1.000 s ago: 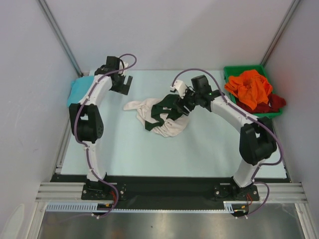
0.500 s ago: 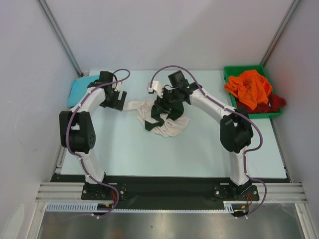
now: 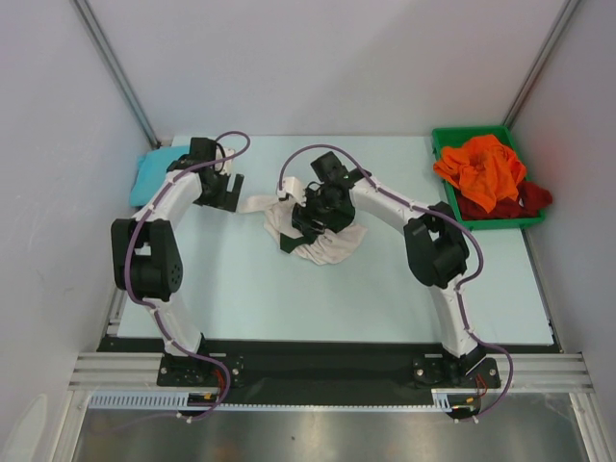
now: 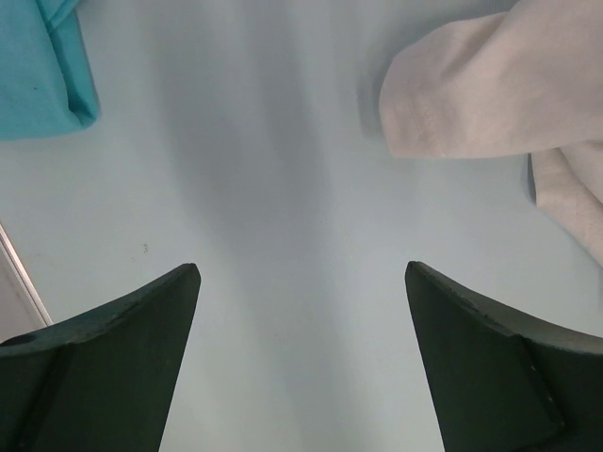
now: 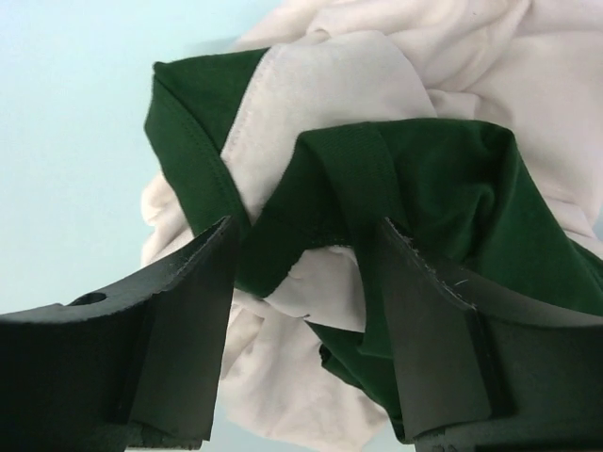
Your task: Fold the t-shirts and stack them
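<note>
Bin (image 3: 470, 130) holds orange shirt (image 3: 481, 166), dark red shirt (image 3: 532, 198); left pincer (image 4: 301, 268), right pincer (image 5: 306, 226) both apart.

Our left hand (image 4: 301, 267) hangs wide open, pointing down. Our right hand (image 5: 303, 223) reaches across toward the middle, also pointing down, jaws partly apart.

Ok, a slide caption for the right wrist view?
Right gripper, jaws open, straddling a dark green fold of the crumpled cream t-shirt.

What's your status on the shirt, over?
Left gripper open, over table. Right gripper open, straddling crumpled cream-and-green t-shirt. Nothing blocking.
</note>
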Controlling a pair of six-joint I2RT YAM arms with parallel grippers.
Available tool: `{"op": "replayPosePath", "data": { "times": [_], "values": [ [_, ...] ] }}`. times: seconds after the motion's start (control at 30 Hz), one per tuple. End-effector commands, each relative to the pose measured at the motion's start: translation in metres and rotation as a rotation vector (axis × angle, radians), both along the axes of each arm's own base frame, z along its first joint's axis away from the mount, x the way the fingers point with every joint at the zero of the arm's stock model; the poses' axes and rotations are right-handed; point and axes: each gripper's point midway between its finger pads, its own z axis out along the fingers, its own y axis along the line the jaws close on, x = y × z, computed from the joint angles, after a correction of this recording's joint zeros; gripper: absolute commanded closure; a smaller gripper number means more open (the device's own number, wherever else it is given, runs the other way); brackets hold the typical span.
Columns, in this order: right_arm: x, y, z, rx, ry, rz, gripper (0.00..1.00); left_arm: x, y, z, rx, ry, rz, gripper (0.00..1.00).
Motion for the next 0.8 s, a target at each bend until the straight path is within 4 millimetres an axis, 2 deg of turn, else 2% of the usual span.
{"op": "replayPosePath", "data": {
  "times": [0.0, 0.17, 0.27, 0.3, 0.33, 0.4, 0.47, 0.6, 0.67, 0.7, 0.73, 0.77],
  "values": [
    [0.021, 0.005, 0.01, 0.018, -0.071, -0.012, 0.36, 0.009, -0.001, 0.023, -0.013, -0.071, 0.023, 0.04],
    [0.033, 0.007, 0.009, 0.034, -0.094, -0.044, 0.37, 0.012, -0.001, 0.025, -0.015, -0.071, 0.02, 0.04],
    [0.043, 0.011, 0.004, 0.034, -0.084, -0.068, 0.48, 0.015, -0.002, 0.023, -0.015, -0.066, 0.021, 0.04],
    [0.046, 0.013, -0.004, 0.027, -0.066, -0.074, 0.63, 0.016, -0.002, 0.021, -0.015, -0.06, 0.021, 0.04],
    [0.047, 0.013, -0.002, 0.028, -0.05, -0.089, 0.74, 0.017, -0.002, 0.023, -0.015, -0.064, 0.021, 0.04],
    [0.057, 0.016, 0.013, 0.052, -0.072, -0.106, 0.9, 0.018, -0.001, 0.023, -0.012, -0.065, 0.019, 0.04],
    [0.065, 0.018, 0.033, 0.077, -0.127, -0.12, 0.99, 0.017, 0.0, 0.023, -0.004, -0.063, 0.021, 0.04],
    [0.077, 0.019, 0.099, 0.154, -0.273, -0.124, 1.0, 0.02, 0.004, 0.032, 0.018, -0.094, 0.014, 0.04],
    [0.077, 0.017, 0.142, 0.194, -0.351, -0.127, 1.0, 0.018, 0.006, 0.035, 0.033, -0.109, 0.0, 0.01],
    [0.079, 0.017, 0.165, 0.22, -0.396, -0.131, 1.0, 0.019, 0.002, 0.047, 0.023, -0.151, -0.043, 0.0],
    [0.078, 0.018, 0.183, 0.241, -0.43, -0.132, 1.0, 0.014, 0.003, 0.045, 0.028, -0.155, -0.049, 0.0],
    [0.076, 0.015, 0.209, 0.257, -0.484, -0.141, 1.0, 0.015, 0.003, 0.056, 0.032, -0.195, -0.069, 0.0]
  ]
}}
